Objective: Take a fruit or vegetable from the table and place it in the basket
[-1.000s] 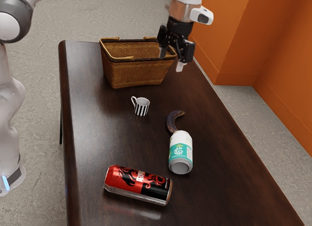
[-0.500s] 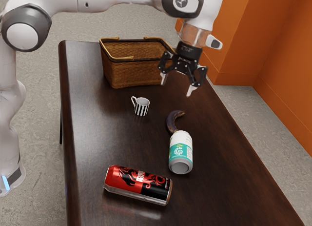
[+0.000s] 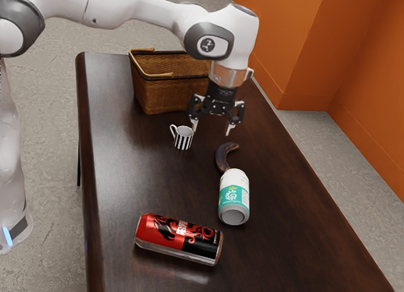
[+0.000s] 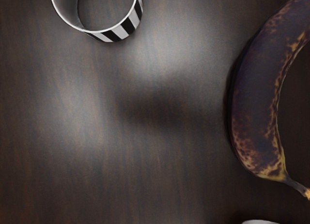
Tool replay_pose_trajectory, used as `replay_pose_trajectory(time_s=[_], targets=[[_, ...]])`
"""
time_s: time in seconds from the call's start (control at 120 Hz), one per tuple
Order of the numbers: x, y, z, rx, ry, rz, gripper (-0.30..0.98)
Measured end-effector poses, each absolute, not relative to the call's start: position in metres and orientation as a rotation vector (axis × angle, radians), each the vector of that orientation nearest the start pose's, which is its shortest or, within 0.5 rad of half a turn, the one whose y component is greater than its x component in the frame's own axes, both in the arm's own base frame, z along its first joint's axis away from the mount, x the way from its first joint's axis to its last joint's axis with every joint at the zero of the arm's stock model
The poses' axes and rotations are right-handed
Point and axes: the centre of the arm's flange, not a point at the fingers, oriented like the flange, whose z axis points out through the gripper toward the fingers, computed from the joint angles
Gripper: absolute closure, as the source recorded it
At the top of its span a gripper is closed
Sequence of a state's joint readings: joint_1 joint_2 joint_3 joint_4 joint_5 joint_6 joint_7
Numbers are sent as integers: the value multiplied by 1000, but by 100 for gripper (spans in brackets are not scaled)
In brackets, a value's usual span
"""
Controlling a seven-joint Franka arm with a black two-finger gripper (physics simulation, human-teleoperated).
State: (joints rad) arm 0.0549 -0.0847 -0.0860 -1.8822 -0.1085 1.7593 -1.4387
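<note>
Curving, dark banana (image 3: 221,159), long axis toward white can (image 3: 234,194), stem end nearest.

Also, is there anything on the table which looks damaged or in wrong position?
Yes, two things: the banana has darkened, blotchy skin, so it looks overripe. The red and black can lies on its side instead of standing upright.

My hand (image 3: 211,129) has room between the striped mug (image 3: 183,140) and the banana (image 3: 222,158), whose one end the teal-and-white can (image 3: 234,192) crowds.
</note>
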Motion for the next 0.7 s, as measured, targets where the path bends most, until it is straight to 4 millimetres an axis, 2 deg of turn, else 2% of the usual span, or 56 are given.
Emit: replay_pose_trajectory(time_s=[0.1,0.233,0.35,0.483,0.7], targets=[[539,-30,514,-2345,-2146,151,0],[544,-36,511,-2348,-2170,107,1],[548,-32,508,-2339,-2192,90,1],[554,-15,505,-2331,-2210,79,1],[564,28,500,-2296,-2257,74,1]])
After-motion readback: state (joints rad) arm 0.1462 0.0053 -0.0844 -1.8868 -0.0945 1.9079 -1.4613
